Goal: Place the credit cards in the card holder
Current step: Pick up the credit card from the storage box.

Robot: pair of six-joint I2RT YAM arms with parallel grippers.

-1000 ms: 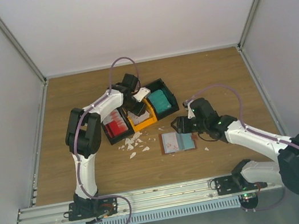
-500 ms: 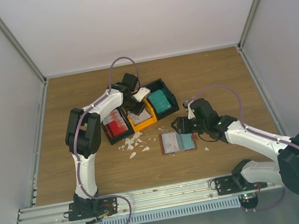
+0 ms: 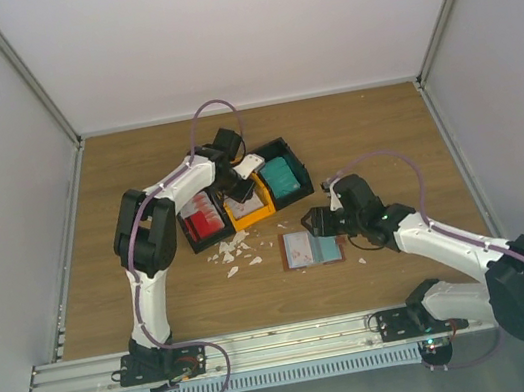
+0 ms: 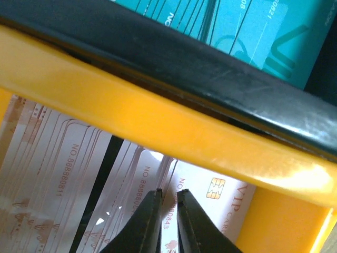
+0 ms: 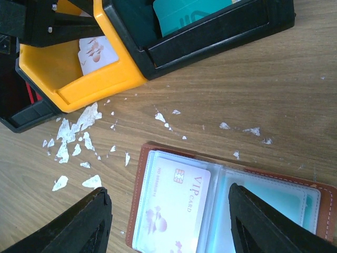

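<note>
The card holder (image 3: 311,247) lies open on the table, brown leather rim (image 5: 138,195) showing. A white-pinkish credit card (image 5: 176,203) sits in its left sleeve and its right sleeve is empty. My right gripper (image 5: 168,216) hovers open just above it, one finger on each side; in the top view the right gripper (image 3: 315,222) is at the holder's far edge. My left gripper (image 3: 238,192) reaches down into the orange bin (image 3: 249,206). There the left gripper (image 4: 167,196) is slightly open over the white-pinkish credit cards (image 4: 210,197) in the stack.
A black bin of teal cards (image 3: 284,177) stands right of the orange bin, and a black bin of red cards (image 3: 204,221) left of it. Small white scraps (image 3: 233,252) litter the wood between the bins and the holder. The orange bin's wall (image 4: 131,105) runs close above my left fingers.
My left gripper's jaws have nearly closed over the white-pinkish cards in the orange bin. Both arms have hardly moved.
</note>
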